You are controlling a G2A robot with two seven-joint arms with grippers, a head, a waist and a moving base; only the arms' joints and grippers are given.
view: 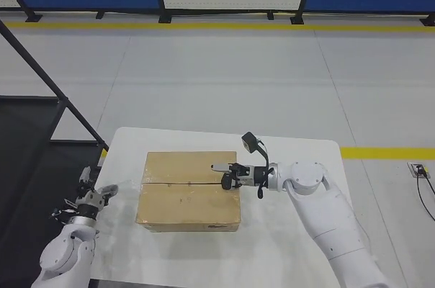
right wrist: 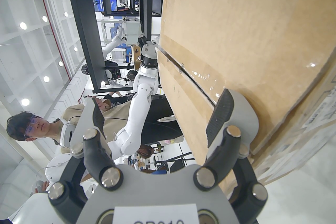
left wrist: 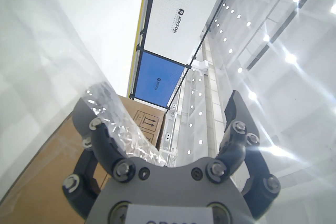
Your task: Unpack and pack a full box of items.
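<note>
A closed brown cardboard box (view: 189, 191) lies in the middle of the white table (view: 297, 147), its two top flaps meeting at a taped centre seam (right wrist: 183, 72). My right gripper (view: 222, 173) is open over the box's right end. One of its fingers (right wrist: 223, 114) rests at the seam on the box top (right wrist: 236, 38), the other is up in the air above it. My left gripper (view: 96, 194) is open beside the table's left edge, apart from the box (left wrist: 47, 164). A crumpled piece of clear plastic film (left wrist: 118, 125) clings to one of its fingers.
A black metal frame (view: 52, 101) stands off the table's left side, close to my left arm. Bare table surface runs around the box on all sides, widest at the right and front.
</note>
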